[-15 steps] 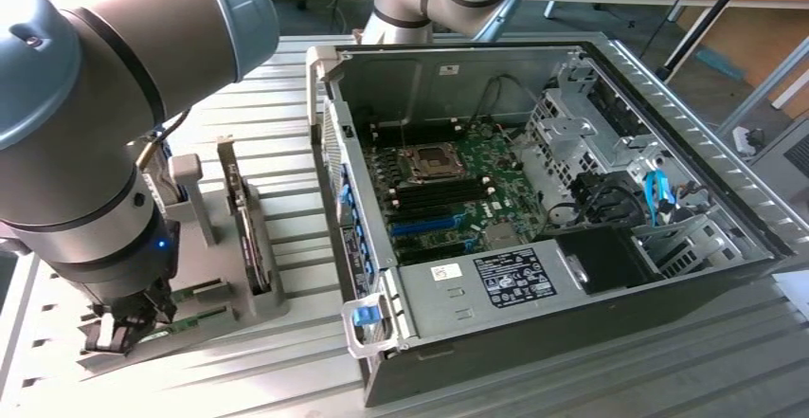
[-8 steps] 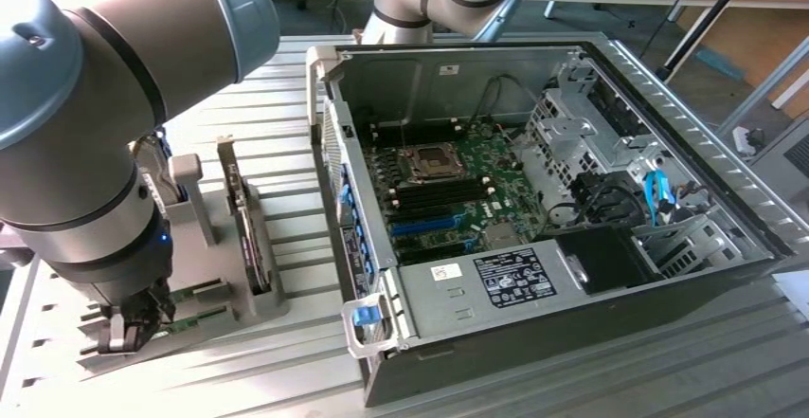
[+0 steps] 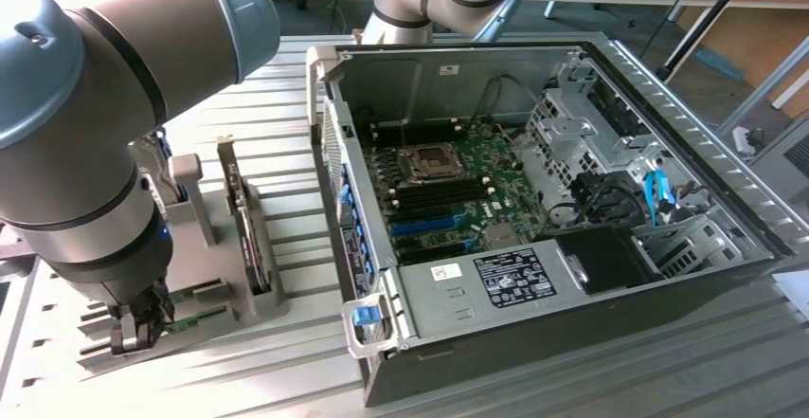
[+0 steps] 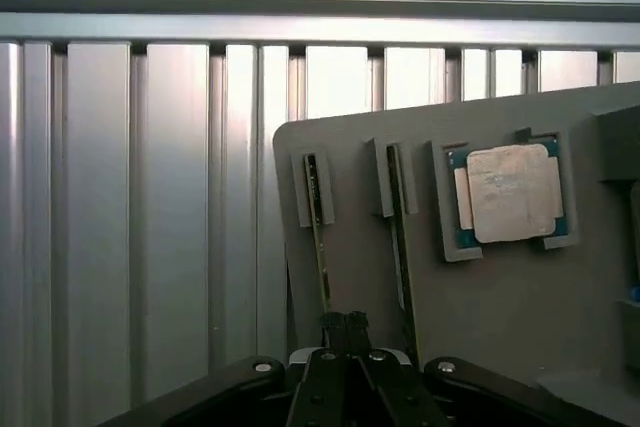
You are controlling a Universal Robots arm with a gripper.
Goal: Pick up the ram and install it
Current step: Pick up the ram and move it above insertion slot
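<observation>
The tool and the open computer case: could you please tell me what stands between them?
In the exterior view, a dark expansion card stands upright in the gray holder between the tool and the computer case, then bare table slats.

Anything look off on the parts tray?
Nothing stands out. Both ram sticks stand on edge in their tray slots, the CPU lies flat in its pocket, and the expansion card stands upright in its holder. The jaws are shut by one stick's end.
</observation>
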